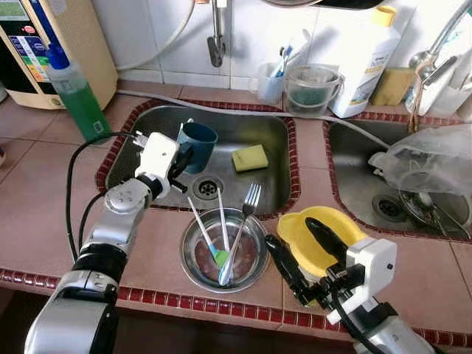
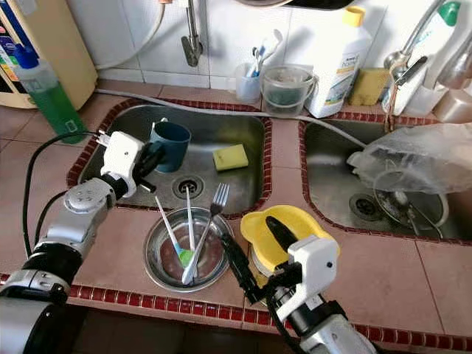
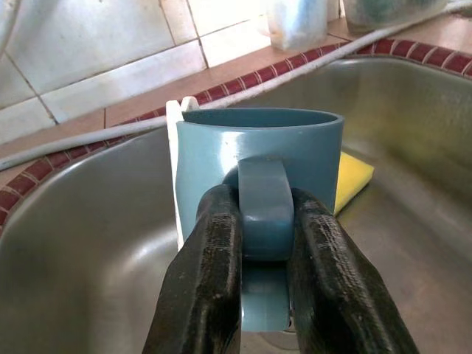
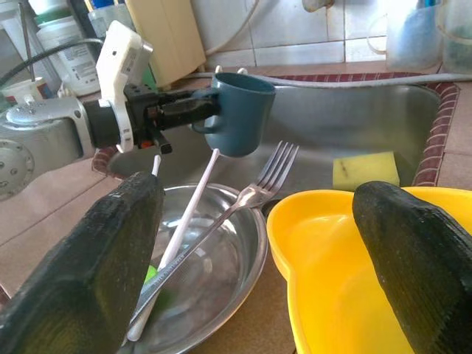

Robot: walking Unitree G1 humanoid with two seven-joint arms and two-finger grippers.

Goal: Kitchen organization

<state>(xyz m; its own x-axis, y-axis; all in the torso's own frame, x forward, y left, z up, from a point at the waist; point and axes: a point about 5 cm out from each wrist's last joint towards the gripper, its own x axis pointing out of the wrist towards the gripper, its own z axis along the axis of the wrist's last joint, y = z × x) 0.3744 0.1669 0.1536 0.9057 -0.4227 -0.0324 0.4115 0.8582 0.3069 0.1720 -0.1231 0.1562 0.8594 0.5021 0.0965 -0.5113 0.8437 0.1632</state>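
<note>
Right gripper point(image 1: 295, 254): nearest the camera, it was seen spread wide, one finger lying inside the yellow bowl point(image 1: 318, 237) and the other outside its left rim, apparently so the rim could be pinched.
Yellow bowl: it was set on the near counter, just right of the steel bowl point(image 1: 224, 251).
Steel bowl: a fork point(image 1: 242, 231) and two white sticks point(image 1: 222, 221) were leaned in it, presumably gathered for sorting.
Left gripper point(image 3: 265, 243): it was pressed together on the handle of the blue mug point(image 1: 197, 146), so the mug was kept upright.
Blue mug: it was held over the middle of the left sink point(image 1: 273, 125); contact with the basin could not be told.
Yellow sponge point(image 1: 250, 157): it was left on the sink floor, right of the mug.
</note>
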